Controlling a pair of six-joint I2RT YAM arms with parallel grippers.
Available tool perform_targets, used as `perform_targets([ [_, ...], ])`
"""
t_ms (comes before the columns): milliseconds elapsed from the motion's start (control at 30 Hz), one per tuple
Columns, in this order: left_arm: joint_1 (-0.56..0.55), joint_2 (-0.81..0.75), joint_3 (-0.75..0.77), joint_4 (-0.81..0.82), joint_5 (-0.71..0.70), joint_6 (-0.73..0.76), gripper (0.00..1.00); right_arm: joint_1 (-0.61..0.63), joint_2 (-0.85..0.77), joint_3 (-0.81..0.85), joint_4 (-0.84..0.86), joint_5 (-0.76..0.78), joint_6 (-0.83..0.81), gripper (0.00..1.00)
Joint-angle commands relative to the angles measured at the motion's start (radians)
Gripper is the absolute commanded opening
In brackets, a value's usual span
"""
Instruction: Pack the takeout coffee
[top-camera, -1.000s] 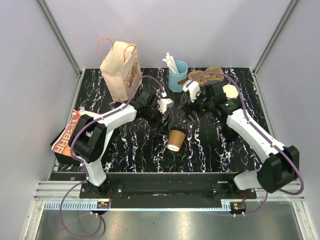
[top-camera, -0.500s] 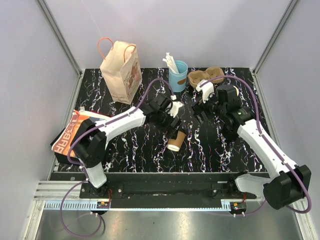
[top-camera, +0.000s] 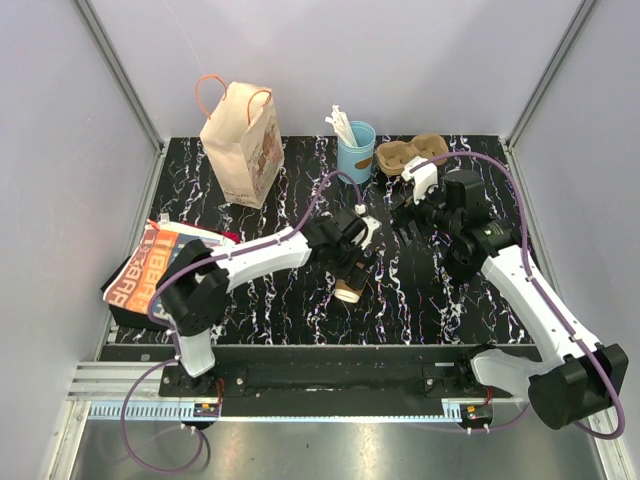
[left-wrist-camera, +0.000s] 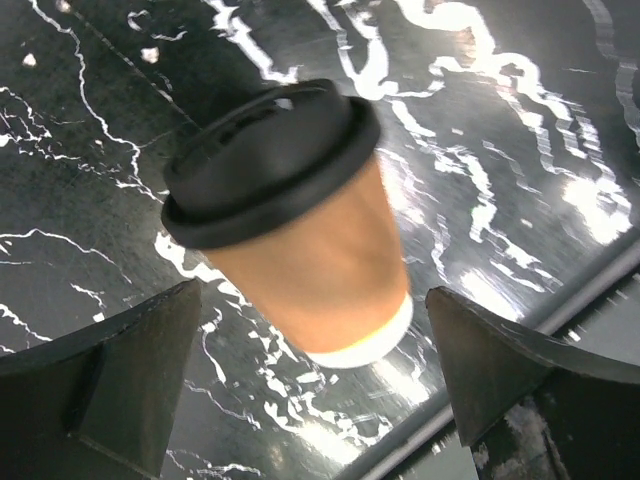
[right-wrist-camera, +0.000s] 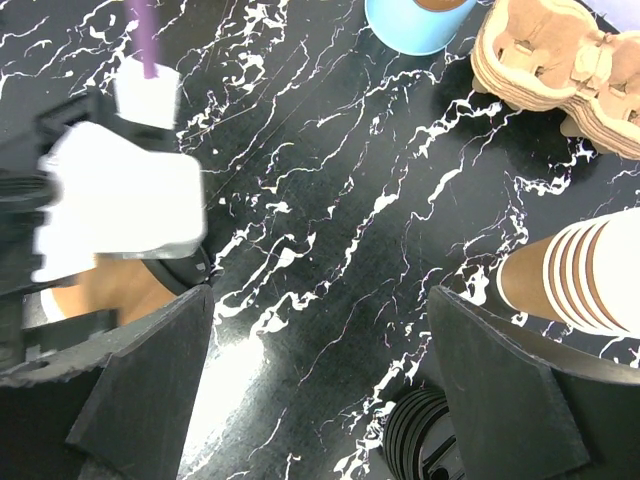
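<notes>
Coffee cup (left-wrist-camera: 300, 230), lidded, lies between left gripper's (left-wrist-camera: 312, 345) spread jaws; right gripper (right-wrist-camera: 320, 345) gapes.

The left gripper (top-camera: 352, 264) hangs over the takeout coffee (top-camera: 347, 289), which lies tipped on the counter (top-camera: 290, 300), its pale base just on the gripper's near side. The right gripper (top-camera: 407, 212) hovers apart, off to the right.

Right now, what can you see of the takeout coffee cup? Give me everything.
The takeout coffee cup is small and made of tan kraft paper, with a pale base rim and a round black plastic lid seated on it. It appears to lie on its side on the black marbled table, with its base toward the arms' bases. It sits between the open fingers of the left gripper, which do not touch it.
</notes>
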Motion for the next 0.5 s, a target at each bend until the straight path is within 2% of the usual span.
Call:
perform_targets([
  [0, -0.005, 0.062, 0.051, 0.013, -0.085, -0.035, 0.99, -0.008, -0.037, -0.008, 0.048, -0.002, 0.016, 0.93],
  [267, -0.012, 0.129, 0.077, -0.002, -0.085, -0.033, 0.99, -0.010, -0.041, -0.012, 0.053, -0.014, 0.016, 0.92],
  [467, -0.012, 0.132, 0.077, 0.007, -0.052, 0.026, 0.99, -0.008, -0.040, -0.017, 0.054, -0.014, 0.008, 0.91],
])
